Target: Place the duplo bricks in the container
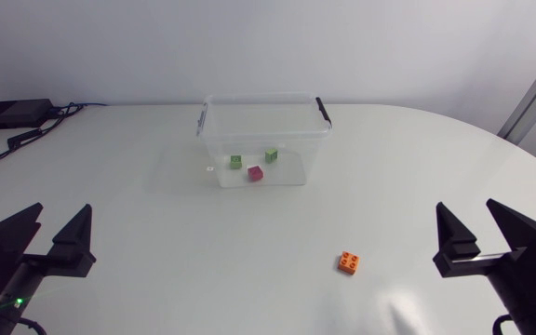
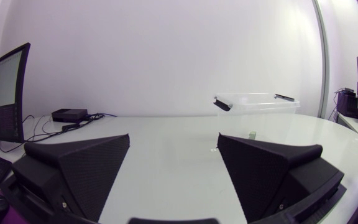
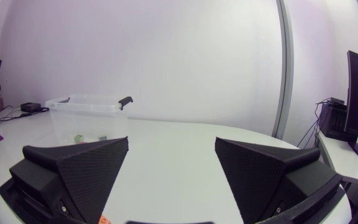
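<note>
Lying studs-up, slightly askew: orange brick (image 1: pixel 347 262)

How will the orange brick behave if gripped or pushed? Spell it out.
The orange duplo brick looks like rigid moulded plastic, so probably stiff and light. Low and blocky, lying flat on the table, it should slide rather than roll or tip.

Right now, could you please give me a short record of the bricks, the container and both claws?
container: clear, open-topped, far middle of table
inside it: two green bricks, one pink brick
outside: orange brick on table, nearer right claw
left claw: open, empty
right claw: open, empty
left to do: orange brick
</note>
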You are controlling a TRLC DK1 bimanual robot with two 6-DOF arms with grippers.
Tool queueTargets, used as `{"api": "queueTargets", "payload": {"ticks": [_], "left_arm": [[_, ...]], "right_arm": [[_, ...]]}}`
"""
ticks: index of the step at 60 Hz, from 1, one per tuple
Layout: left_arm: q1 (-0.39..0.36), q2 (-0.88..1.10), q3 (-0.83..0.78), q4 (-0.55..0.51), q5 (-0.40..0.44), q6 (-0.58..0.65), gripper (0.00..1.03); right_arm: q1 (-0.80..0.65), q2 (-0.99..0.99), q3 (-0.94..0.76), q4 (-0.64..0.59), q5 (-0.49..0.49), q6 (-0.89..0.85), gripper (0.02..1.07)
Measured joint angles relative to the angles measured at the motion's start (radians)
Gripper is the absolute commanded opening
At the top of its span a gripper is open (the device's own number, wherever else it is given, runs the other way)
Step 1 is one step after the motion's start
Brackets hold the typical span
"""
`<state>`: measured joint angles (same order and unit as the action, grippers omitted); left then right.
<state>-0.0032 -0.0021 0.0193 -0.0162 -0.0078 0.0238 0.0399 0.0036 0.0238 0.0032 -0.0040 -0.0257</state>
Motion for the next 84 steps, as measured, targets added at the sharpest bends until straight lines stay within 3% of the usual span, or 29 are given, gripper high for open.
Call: {"api": "queueTargets", "payload": {"ticks": [31,40,54,84], "left_arm": [[0.000,0.000,0.000,0.000,0.000,0.000,0.99],[0.000,0.000,0.000,0.000,0.000,0.000,0.99],[0.000,0.000,0.000,0.000,0.000,0.000,0.99],[0.000,0.000,0.000,0.000,0.000,0.000,0.99]], "right_arm": [[0.003,0.024,0.003,0.003,0.023,0.005,1.03],[0.001,0.330,0.164,-0.030,0.084,0.047,1.03],[0.040,0.828,0.568,-0.254,0.088,0.071,1.03],[0.360,1.199,0.727,-0.565,0.098,0.282,1.02]]}}
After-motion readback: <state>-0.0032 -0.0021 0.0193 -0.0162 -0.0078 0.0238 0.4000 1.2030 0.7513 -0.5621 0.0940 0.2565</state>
